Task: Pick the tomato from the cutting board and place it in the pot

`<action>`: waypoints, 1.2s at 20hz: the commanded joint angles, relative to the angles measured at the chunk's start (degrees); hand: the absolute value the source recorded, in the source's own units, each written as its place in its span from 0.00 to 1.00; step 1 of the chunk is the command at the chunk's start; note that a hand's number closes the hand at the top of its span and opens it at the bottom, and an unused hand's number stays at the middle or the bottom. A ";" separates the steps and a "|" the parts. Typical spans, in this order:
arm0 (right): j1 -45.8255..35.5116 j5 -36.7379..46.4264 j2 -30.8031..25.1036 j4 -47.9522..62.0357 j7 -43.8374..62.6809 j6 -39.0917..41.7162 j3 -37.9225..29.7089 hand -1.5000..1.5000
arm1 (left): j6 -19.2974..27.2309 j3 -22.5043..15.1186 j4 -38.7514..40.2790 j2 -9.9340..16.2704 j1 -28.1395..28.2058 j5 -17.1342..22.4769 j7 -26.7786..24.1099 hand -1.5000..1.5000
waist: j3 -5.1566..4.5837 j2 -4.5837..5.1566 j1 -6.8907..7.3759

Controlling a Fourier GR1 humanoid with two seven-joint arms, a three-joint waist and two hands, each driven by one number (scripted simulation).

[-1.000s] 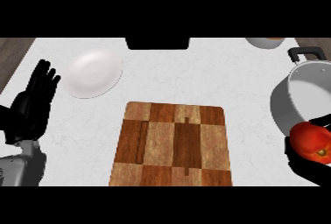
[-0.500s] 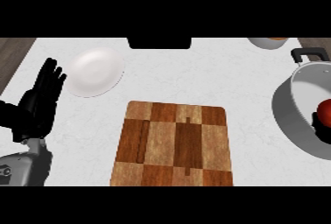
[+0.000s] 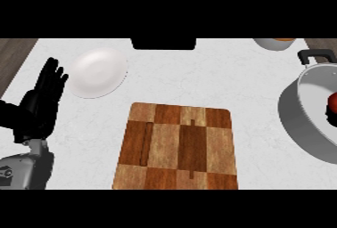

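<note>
Nearest to me, the cutting board (image 3: 176,147) lies flat on the pale table (image 3: 217,80), its checkered wood running up from the lower edge, and nothing lies on it. To its left the robot's left hand (image 3: 41,104) rests near the table's left side, fingers straight and pointing away, holding nothing; its grey forearm (image 3: 25,171) comes in at the lower left corner. Of the right hand only a bit of the black fingers shows, beneath the tomato at the right edge, so I cannot say how it stands.

Off to the right, well apart from the board, the grey pot (image 3: 309,120) sits partly cut off by the edge of the view, with a dark handle (image 3: 317,55) at its far side. Inside it, against the right edge, a bit of the red tomato (image 3: 332,103) shows; the rest is out of sight.

Farther back on the left, just beyond the open hand's fingertips, a white plate (image 3: 99,72) lies on the table. At the far edge, a dark object (image 3: 163,43) sits in the middle, and a small bowl (image 3: 275,43) shows at the far right, cut off at the top.
</note>
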 commanded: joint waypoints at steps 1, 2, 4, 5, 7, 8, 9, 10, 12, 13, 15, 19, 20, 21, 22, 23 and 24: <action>-7.36 1.14 -0.67 17.38 -6.28 -4.34 -0.47 1.00 | -1.03 1.40 -0.88 1.14 -0.31 1.02 0.63 0.50 | 0.01 0.01 0.27; -8.07 -0.27 0.74 17.45 -4.71 -2.13 0.09 1.00 | 0.26 -0.80 -0.51 -0.88 0.56 -0.95 -0.28 0.50 | -0.02 -0.07 -0.03; -11.32 -6.03 -1.49 22.69 -6.38 1.37 -4.02 1.00 | -0.33 -0.44 -1.05 0.35 -0.81 -0.59 1.64 0.50 | 0.03 -0.01 0.21; -9.09 -5.06 0.33 23.25 -5.79 1.56 -2.75 0.00 | -0.46 0.97 3.20 -0.51 -0.01 0.02 -2.69 0.50 | -0.02 0.05 -0.16; -11.85 -10.30 -1.80 27.96 -10.37 5.03 -5.78 0.00 | -0.71 0.63 -2.99 0.37 0.36 1.01 2.27 0.50 | 0.04 -0.07 0.18; -13.80 -11.23 -1.34 28.97 -10.70 7.26 -5.24 0.00 | -0.93 0.73 -2.12 0.48 2.40 -0.07 -0.95 0.50 | 0.02 -0.03 0.35; -11.23 -12.63 -0.04 29.95 -15.22 6.43 -5.66 0.00 | 0.22 0.57 -2.98 -0.04 1.72 -0.17 1.36 0.50 | 0.04 -0.09 -0.01; -15.88 -12.92 -0.85 35.34 -16.17 7.74 -5.94 0.00 | -0.02 -0.03 1.02 -0.06 -1.79 -0.73 0.97 0.50 | 0.11 0.36 0.47; -13.74 -18.41 -1.74 35.35 -22.34 12.53 -8.89 0.00 | -0.47 -0.36 -0.95 -1.30 1.71 0.01 -0.88 0.50 | 0.10 0.10 0.11; -14.44 -19.76 -0.90 35.97 -23.83 11.72 -10.00 0.00 | -1.55 1.33 -1.26 0.61 0.53 1.31 0.55 0.50 | 0.09 0.05 0.09; -14.75 -23.72 2.15 34.43 -26.50 12.21 -11.92 0.00 | -0.91 1.44 -0.36 0.46 -0.17 0.77 0.37 0.50 | 0.08 -0.05 -0.41; -16.08 -30.98 -1.33 38.36 -31.18 16.81 -18.38 0.00 | -1.43 1.05 -1.45 -0.24 2.78 0.79 -1.27 0.50 | 0.07 -0.03 -0.14; -18.87 -31.90 -1.91 39.00 -29.19 17.83 -18.73 0.00 | -0.24 0.20 -1.83 -0.40 0.39 -0.13 1.37 0.50 | 0.07 -0.05 -0.18; -16.70 -33.24 -3.07 40.18 -32.92 18.47 -20.28 0.00 | -1.35 2.80 0.45 1.40 -0.23 1.07 0.14 0.50 | 0.05 0.01 -0.46; -17.16 -35.16 -5.38 41.06 -31.25 22.00 -21.64 0.00 | -1.43 0.88 -0.72 0.40 0.50 0.55 1.23 0.50 | 0.04 -0.08 -0.54; -16.23 -36.10 -5.59 42.65 -33.61 22.39 -22.49 0.00 | -1.87 1.30 -0.32 0.51 1.64 0.40 -1.03 0.50 | 0.03 -0.05 -0.45; -14.57 -38.19 -6.54 40.96 -32.87 25.51 -23.71 0.00 | -0.52 1.57 -2.56 1.32 -0.76 0.31 3.67 0.50 | 0.03 -0.28 -0.95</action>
